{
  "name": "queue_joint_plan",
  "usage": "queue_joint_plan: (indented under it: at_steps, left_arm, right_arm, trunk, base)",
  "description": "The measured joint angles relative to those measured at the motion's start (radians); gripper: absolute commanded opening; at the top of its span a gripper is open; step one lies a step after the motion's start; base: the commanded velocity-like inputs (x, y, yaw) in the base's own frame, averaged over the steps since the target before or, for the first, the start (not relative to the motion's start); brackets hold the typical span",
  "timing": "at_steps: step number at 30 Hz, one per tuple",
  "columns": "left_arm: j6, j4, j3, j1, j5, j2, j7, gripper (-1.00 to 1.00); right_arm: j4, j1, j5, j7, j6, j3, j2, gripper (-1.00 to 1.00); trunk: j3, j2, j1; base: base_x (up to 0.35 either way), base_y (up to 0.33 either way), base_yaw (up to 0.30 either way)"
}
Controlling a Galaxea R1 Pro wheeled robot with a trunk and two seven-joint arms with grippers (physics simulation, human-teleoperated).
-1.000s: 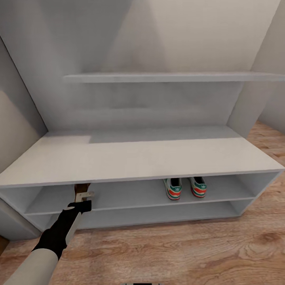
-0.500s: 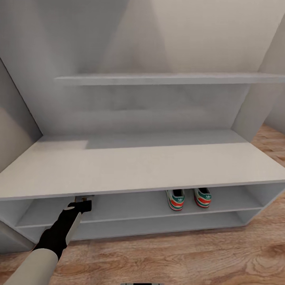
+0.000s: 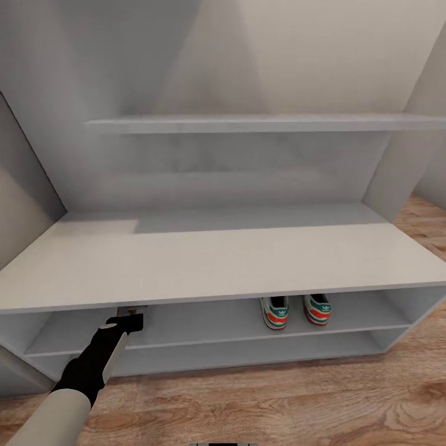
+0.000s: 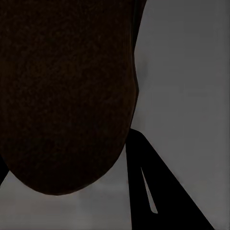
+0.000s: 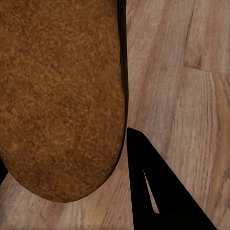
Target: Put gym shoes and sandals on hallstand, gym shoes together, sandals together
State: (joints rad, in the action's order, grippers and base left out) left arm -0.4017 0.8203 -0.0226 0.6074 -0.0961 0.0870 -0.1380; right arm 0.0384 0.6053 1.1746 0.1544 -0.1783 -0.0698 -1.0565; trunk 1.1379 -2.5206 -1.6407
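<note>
Hallstand first: a wide, low, light-grey matte unit (image 3: 223, 260) with a broad flat top, two long shelves beneath and a thin wall shelf (image 3: 248, 122) floating above. It stands on the light brown wood-grain plank floor (image 3: 279, 402), knots and grain showing clearly.

On the upper shoe shelf, right of centre, two cream-white sneakers with green stripes and red heels (image 3: 296, 311) sit side by side, heels outward, close together.

Over on the left, the left arm, a pale sleeve running into a black wrist, reaches under the flat top, and the left gripper (image 3: 130, 313) is at the upper shelf's front edge. In the left wrist view a rounded, dark, grainy sole-shaped sandal (image 4: 67, 96) lies between the black fingers (image 4: 158, 191) against grey shelf; the claw looks clamped on it.

In the right wrist view, the right gripper (image 5: 67, 143) grips a brown suede-textured sandal with a rounded end (image 5: 62, 96) over the planks, one black finger (image 5: 158, 191) alongside.
</note>
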Motion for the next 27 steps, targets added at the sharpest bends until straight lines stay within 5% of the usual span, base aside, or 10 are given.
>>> queue_joint_plan:
  at_steps: [1,21,27]
  left_arm:
    - [0.0,0.0,0.0,0.0,0.0,0.0,0.0,1.0]
    - [-0.001,0.0,0.0,0.0,0.003,0.002,0.001,1.0]
    - [0.0,0.0,0.0,0.0,0.004,0.002,0.001,1.0]
  right_arm:
    - [0.0,0.0,0.0,0.0,0.0,0.0,0.0,-1.0]
    - [0.0,0.0,0.0,0.0,0.0,0.0,0.0,-1.0]
    - [0.0,0.0,0.0,0.0,0.0,0.0,0.0,-1.0]
  trunk:
    - [0.0,0.0,0.0]
    - [0.0,0.0,0.0]
    - [0.0,0.0,-0.001]
  base:
    - [0.0,0.0,0.0]
    - [-0.003,0.0,0.0]
    - [-0.238,0.0,0.0]
